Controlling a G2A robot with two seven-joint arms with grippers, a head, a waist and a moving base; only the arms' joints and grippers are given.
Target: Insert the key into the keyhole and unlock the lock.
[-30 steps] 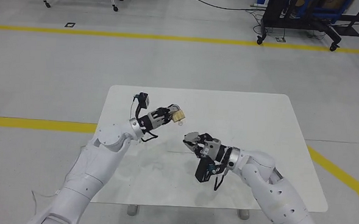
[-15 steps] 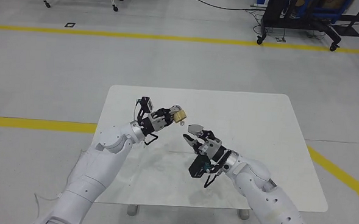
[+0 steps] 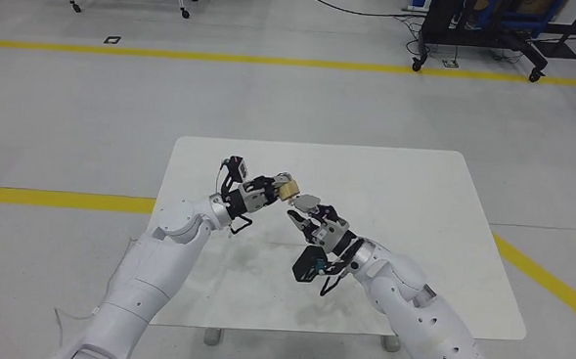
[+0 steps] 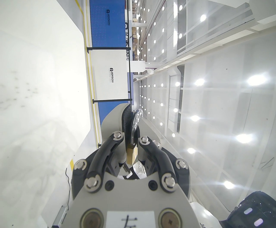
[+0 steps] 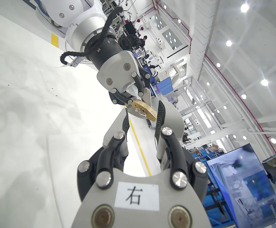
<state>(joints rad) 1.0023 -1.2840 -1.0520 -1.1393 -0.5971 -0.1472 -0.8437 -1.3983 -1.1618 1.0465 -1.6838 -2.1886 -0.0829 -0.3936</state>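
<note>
left jaws clamped on padlock [image 3: 287, 188] — above table [image 3: 415, 186] | right jaws spread apart, empty — just beside padlock

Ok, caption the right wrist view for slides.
Open right hand facing the keyhole of the padlock in the left hand.

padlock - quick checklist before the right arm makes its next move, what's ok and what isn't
1. padlock gripped: ok, the left gripper is shut on it.
2. padlock off the table: ok, it is held up in the air.
3. keyhole reachable: ok, that face is turned toward the right gripper.
4. key in the right gripper: not ok, its fingers are apart with nothing between them.
5. where the key is: cannot tell.
6. gap between right gripper and padlock: cannot tell; they are close in the top view, and contact can't be judged.
</note>
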